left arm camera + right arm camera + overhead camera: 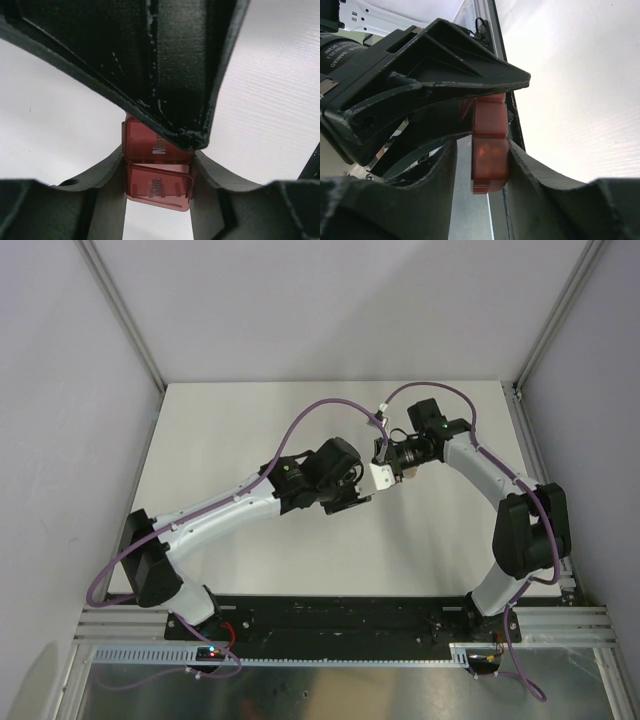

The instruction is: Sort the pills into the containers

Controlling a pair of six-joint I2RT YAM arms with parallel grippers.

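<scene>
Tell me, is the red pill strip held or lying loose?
Held: the left end effector clamps the red strip between its fingers.

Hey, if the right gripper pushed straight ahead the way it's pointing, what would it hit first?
The red container strip, sitting between its jaws; just beyond it, the left gripper, though depth is hard to judge.

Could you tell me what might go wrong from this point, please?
1. The containers appear held above the table by the left gripper; a slip would drop them.
2. The right gripper crowds the same strip, and its grip is unclear, so the two could collide or twist it.
</scene>
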